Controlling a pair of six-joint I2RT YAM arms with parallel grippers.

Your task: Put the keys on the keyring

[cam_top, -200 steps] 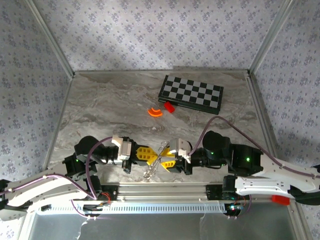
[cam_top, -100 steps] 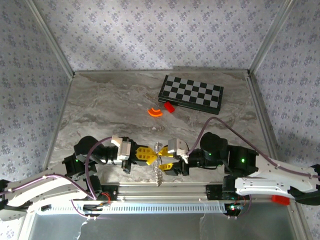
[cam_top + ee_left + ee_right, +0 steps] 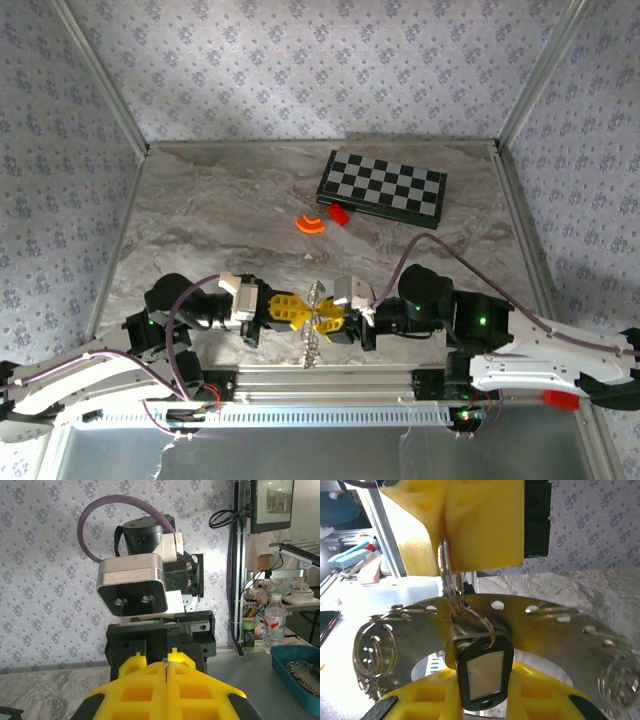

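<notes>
In the top view my left gripper [image 3: 308, 311] and right gripper [image 3: 323, 321] meet tip to tip near the table's front edge. The left gripper [image 3: 165, 672] is shut on the thin silvery keyring [image 3: 164, 666], seen edge-on. From the right wrist, that keyring [image 3: 445, 567] hangs out of the left fingers [image 3: 480, 525]. A smaller ring [image 3: 476, 622] links it to the key [image 3: 482, 672], a dark oblong piece with a pale face. My right gripper [image 3: 482, 677] is shut on the key, a yellow finger against each side. A silvery disc with wire rings dangles below.
A flat metal disc [image 3: 560, 630] with holes and several wire rings [image 3: 372, 647] hangs behind the key. A checkerboard [image 3: 382, 186] lies at the back, a red block [image 3: 339, 214] and an orange arc piece [image 3: 311, 224] beside it. An aluminium rail [image 3: 330, 380] runs along the front.
My right gripper has moved left, up against the left gripper's tips, and its jaws have narrowed onto the key. The dangling disc with its wire rings has swung from slanted to straight down. The left arm has held still.
</notes>
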